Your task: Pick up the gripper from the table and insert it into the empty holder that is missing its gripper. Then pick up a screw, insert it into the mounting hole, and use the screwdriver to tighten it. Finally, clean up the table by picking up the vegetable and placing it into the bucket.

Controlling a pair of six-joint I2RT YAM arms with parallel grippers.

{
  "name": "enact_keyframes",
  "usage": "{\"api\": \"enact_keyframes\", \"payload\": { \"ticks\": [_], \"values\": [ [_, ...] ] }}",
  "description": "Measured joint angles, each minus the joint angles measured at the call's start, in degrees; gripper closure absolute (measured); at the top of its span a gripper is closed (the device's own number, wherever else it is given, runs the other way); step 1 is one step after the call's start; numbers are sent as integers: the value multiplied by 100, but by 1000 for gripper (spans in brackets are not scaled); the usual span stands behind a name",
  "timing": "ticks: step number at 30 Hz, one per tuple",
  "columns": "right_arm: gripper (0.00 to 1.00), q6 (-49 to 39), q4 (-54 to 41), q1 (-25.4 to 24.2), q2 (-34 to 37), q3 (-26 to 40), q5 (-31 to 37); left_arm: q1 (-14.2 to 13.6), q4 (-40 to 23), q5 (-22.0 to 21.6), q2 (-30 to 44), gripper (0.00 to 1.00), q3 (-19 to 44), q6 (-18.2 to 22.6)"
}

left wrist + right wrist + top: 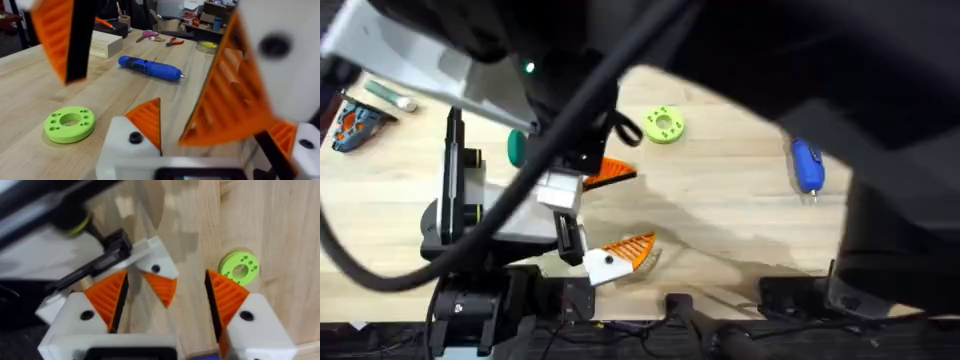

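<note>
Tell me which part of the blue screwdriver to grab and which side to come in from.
Grip the screwdriver on its thick blue body near the middle. Come straight down from above and close across its narrow width. It lies flat on the table with nothing touching its long sides. The thin metal bit at one end is probably too slim to hold.

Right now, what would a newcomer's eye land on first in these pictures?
Probably the bright orange ribbed pads of the grey-and-white arm's claw at the table's near edge. Next, the lime-green disc farther back near the middle, and the blue screwdriver lying alone at the right on the wooden table.
</note>
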Motion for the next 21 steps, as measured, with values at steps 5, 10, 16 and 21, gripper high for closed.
{"api": "enact_keyframes", "payload": {
  "ticks": [5,10,16,21],
  "values": [
    [133,500,-330,-153,-557,34,-97,0,0,1,0,14,0,2],
    [133,1142,-335,-651,-976,92,-96,0,0,1,0,13,0,2],
    [133,1818,-336,-1089,-1236,-83,21,0,0,0,0,15,0,3],
    [99,2328,-334,-1199,-1695,-980,521,0,0,-1,0,15,0,4]
  ]
}}
